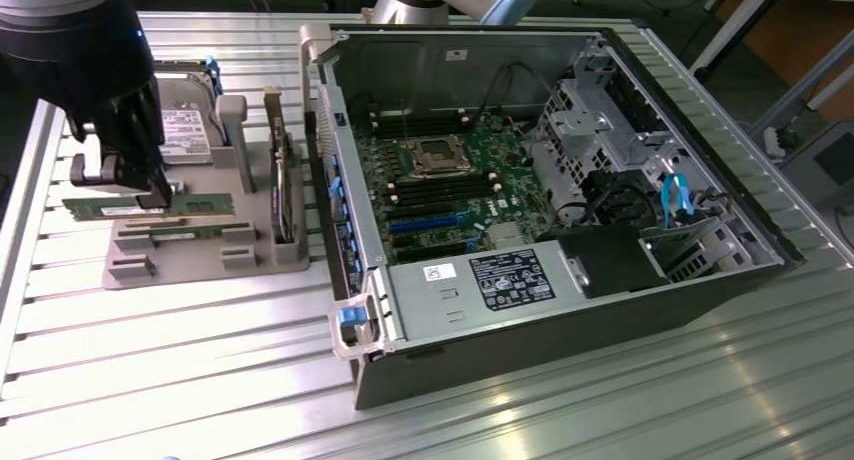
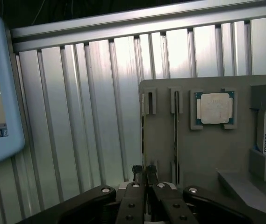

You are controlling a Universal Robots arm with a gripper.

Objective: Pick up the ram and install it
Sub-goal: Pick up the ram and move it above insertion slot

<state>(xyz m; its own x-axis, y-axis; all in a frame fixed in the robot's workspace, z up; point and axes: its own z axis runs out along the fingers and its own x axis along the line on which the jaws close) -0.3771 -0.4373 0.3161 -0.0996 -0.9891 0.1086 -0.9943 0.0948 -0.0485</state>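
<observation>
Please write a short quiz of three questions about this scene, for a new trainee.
1. True or false: the ram already sits inside the case.
2. What does the tool grip? A) ram B) cable C) drive
3. Fill in: a square silver ____ lies in a seat on the grey holder.
Key: 1 false; 2 A; 3 processor.

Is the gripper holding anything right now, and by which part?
The gripper is shut on the ram, pinching its upper long edge near mid-length.
</observation>
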